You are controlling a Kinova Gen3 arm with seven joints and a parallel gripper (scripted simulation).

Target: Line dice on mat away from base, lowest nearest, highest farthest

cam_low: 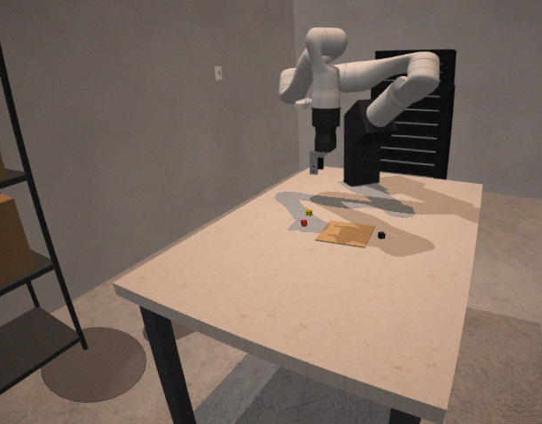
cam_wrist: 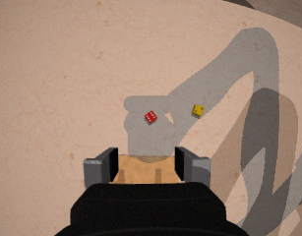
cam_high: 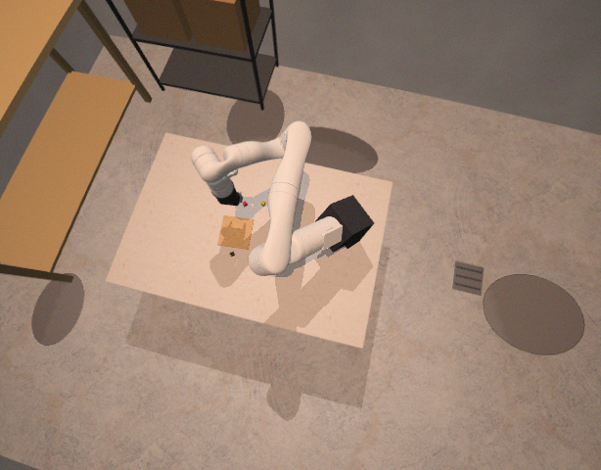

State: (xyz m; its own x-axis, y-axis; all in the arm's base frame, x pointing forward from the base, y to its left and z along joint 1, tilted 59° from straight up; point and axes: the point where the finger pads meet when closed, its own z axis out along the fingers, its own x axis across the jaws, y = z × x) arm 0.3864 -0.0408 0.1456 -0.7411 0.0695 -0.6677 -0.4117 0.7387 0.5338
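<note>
A tan square mat (cam_high: 236,231) (cam_low: 345,233) (cam_wrist: 146,169) lies flat on the table. A red die (cam_high: 245,204) (cam_low: 304,223) (cam_wrist: 151,117) and a yellow die (cam_high: 262,203) (cam_low: 309,212) (cam_wrist: 198,110) lie on the bare table beside one edge of the mat. A black die (cam_high: 231,253) (cam_low: 380,234) lies on the table off the opposite edge. My gripper (cam_low: 317,162) (cam_wrist: 146,159) (cam_high: 234,199) is open and empty. It hangs high above the table, over the mat's edge near the red die.
The table (cam_high: 163,243) (cam_low: 280,301) is pale stone. The arm's black base block (cam_high: 348,219) (cam_low: 360,150) stands at one table edge. A dark shelf rack (cam_high: 209,45) (cam_low: 16,182) and wooden benches (cam_high: 53,166) stand off the table.
</note>
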